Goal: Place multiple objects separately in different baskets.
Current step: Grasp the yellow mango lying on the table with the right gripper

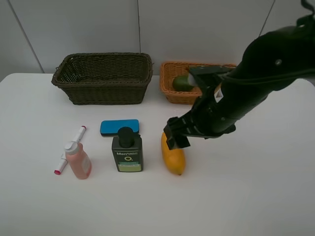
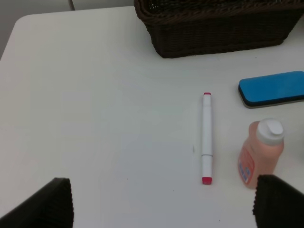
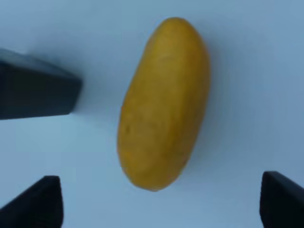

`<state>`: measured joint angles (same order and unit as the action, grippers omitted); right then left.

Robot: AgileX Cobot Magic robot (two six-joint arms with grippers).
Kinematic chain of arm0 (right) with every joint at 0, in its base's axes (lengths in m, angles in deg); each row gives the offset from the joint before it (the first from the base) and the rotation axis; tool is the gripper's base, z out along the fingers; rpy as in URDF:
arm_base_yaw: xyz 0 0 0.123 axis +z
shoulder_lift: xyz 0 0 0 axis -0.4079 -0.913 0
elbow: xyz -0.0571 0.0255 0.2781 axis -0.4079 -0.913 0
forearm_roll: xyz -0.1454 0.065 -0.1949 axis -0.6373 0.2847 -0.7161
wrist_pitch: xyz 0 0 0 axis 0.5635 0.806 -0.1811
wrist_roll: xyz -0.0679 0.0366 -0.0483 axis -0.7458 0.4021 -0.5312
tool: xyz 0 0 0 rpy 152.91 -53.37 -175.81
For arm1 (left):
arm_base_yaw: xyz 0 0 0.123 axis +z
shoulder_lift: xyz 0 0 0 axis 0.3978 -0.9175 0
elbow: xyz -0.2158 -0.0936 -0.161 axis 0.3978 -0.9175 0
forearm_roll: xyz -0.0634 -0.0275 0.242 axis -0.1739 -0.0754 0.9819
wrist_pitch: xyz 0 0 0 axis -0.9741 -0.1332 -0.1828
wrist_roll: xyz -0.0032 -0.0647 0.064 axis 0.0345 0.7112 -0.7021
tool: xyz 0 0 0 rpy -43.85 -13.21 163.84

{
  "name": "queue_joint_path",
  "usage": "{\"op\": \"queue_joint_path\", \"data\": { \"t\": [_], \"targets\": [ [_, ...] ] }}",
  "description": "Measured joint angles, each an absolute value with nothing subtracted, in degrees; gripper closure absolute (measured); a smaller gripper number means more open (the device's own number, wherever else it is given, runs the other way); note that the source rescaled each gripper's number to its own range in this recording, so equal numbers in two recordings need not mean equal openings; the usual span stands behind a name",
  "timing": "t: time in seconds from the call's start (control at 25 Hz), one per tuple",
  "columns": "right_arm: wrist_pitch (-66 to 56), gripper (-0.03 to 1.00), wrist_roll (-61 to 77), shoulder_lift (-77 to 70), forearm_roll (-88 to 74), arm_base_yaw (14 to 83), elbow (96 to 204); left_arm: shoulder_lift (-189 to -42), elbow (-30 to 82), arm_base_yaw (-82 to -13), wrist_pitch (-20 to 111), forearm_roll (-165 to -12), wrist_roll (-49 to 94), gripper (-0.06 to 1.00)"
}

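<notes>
Yellow mango [image 1: 173, 156] lies on the white table [image 1: 246, 196], just beside the dark green pump bottle [image 1: 127, 152] and well short of the orange-tan basket [image 1: 167, 73]. Right gripper [image 1: 177, 133] hangs over it, fingers spread wide and clear of the fruit. Left gripper [image 2: 164, 204] is spread too, holding nothing, with the white pink-tipped marker [image 2: 207, 137] and the pink white-capped bottle [image 2: 261, 152] ahead of it.

Yellow mango [image 3: 164, 102], blue eraser [image 1: 119, 127], pink bottle [image 1: 78, 163], seemingly dark green fruit [image 1: 181, 82], dark brown woven basket [image 1: 103, 91], orange basket [image 1: 179, 97].

R arm [image 1: 275, 59] hides much of orange basket [image 1: 170, 81], dark green fruit [image 1: 181, 82] inside partly seen; mango [image 1: 173, 158] far end under right gripper [image 1: 176, 139]; eraser [image 2: 273, 88] cropped, L wrist view
</notes>
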<state>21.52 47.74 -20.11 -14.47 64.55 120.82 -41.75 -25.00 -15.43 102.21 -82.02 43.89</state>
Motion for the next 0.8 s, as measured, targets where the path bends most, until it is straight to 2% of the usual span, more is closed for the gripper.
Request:
{"op": "queue_joint_path", "data": {
  "t": [0.24, 0.56, 0.8],
  "targets": [
    [17.09, -0.02, 47.88, -25.41, -12.25, 67.12, 120.82, -41.75, -25.00, -15.43, 102.21, -82.02, 43.89, -0.06],
    [15.19, -0.02, 47.92, -32.60, -11.95, 67.12, 125.03, -41.75, -25.00, -15.43, 102.21, -82.02, 43.89, -0.06],
    [15.80, -0.02, 47.92, -38.05, -12.29, 64.67, 128.01, -41.75, -25.00, -15.43, 102.21, -82.02, 43.89, -0.06]
  ]
}}
